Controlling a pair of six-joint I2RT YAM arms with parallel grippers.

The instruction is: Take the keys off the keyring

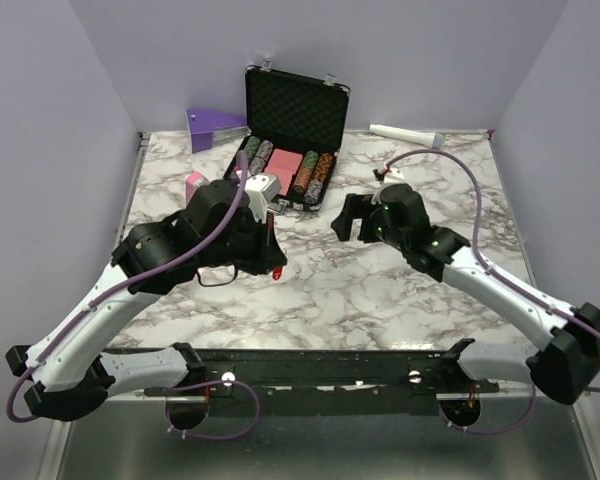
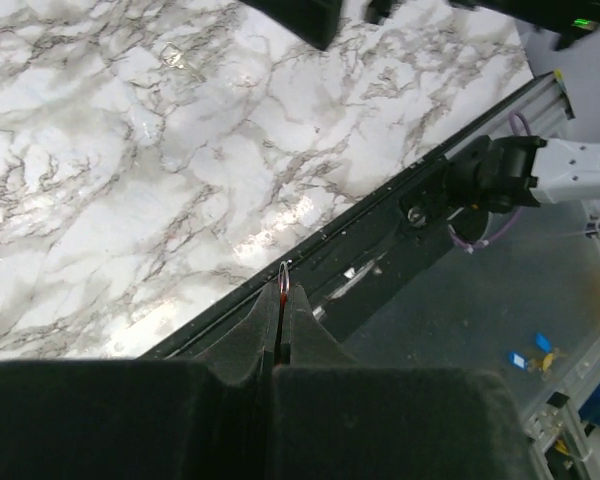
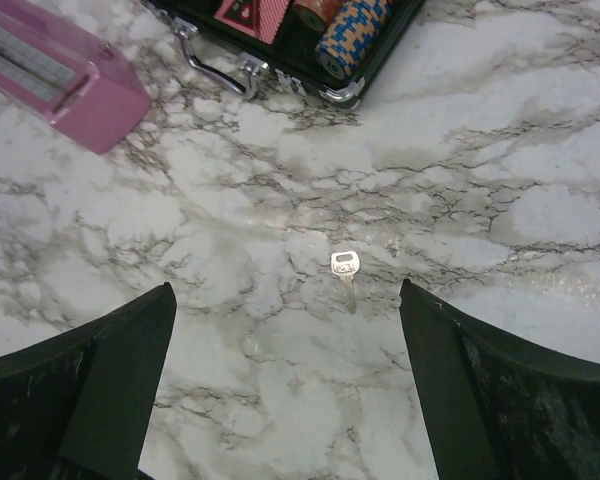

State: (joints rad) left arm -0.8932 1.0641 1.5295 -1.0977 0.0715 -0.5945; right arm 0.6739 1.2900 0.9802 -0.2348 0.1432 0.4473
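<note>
My left gripper (image 1: 273, 255) is shut on the small red keyring (image 1: 278, 271) and holds it above the marble table. In the left wrist view the thin wire ring and a red sliver of the keyring (image 2: 282, 280) stick out past the closed fingertips of my left gripper (image 2: 281, 305); no key hangs from it there. One small silvery key (image 3: 345, 271) lies flat and loose on the marble. My right gripper (image 3: 285, 300) is open above it, with the key just beyond and between the fingertips. In the top view my right gripper (image 1: 346, 222) hovers right of centre.
An open black case of poker chips (image 1: 290, 130) stands at the back, its near corner in the right wrist view (image 3: 330, 60). A pink box (image 1: 195, 185) lies left of it, also in the right wrist view (image 3: 60, 75). A purple wedge (image 1: 215, 125) and a white tube (image 1: 405, 133) lie along the back edge.
</note>
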